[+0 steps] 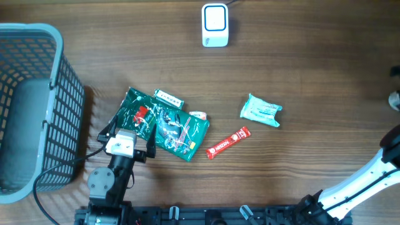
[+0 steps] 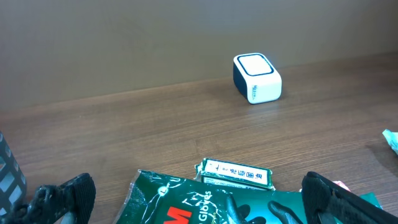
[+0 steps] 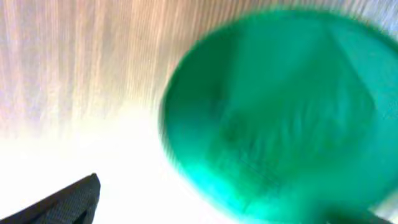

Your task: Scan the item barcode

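The white and blue scanner (image 1: 214,25) (image 2: 256,77) stands at the far middle of the table. A dark green gloves packet (image 1: 139,112) (image 2: 249,208) lies under my left gripper (image 1: 128,137) (image 2: 199,205), which is open, with a finger on either side of the packet's near end. A small green and white box (image 1: 169,98) (image 2: 236,172) lies behind the packet. My right gripper (image 3: 221,199) is open, out of the overhead view. A blurred green round thing (image 3: 280,118) fills its wrist view beyond the fingers.
A grey-blue mesh basket (image 1: 56,100) stands at the left edge. A teal packet (image 1: 260,110) and a red stick pack (image 1: 228,142) lie right of the gloves packet. The right arm (image 1: 369,175) reaches off the table's right edge.
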